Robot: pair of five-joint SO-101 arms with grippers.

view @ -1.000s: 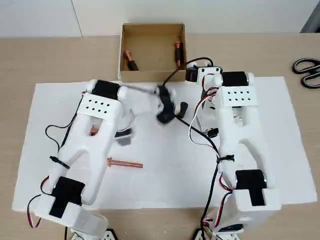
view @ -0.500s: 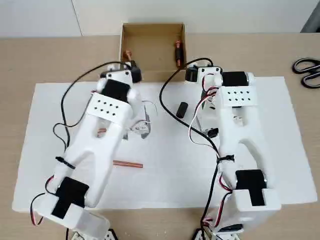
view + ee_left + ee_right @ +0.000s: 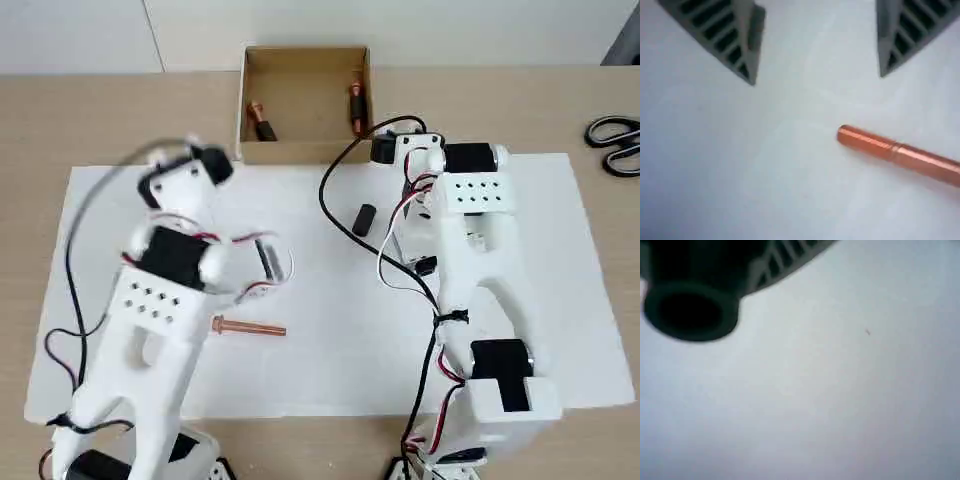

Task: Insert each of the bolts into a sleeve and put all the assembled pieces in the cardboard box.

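Two loose bolts (image 3: 250,327) on the white sheet (image 3: 520,300), one hidden under the left arm, the other with its long axis running 9 to 3 o'clock in the high view, head at the 9 o'clock end. Lies just at 6 o'clock of the left gripper (image 3: 268,262), outside its fingers (image 3: 747,45), spread wide and holding nothing. Nearer by far to the left arm (image 3: 150,300) than the right arm (image 3: 475,230). Probably calls for a short shift toward 6 o'clock, jaws closing across the shank. Black sleeve (image 3: 364,218) at 2 o'clock of that gripper, beside the right arm; right gripper (image 3: 782,257) state impossible to tell. Two assembled pieces (image 3: 262,122) in the cardboard box (image 3: 305,52).
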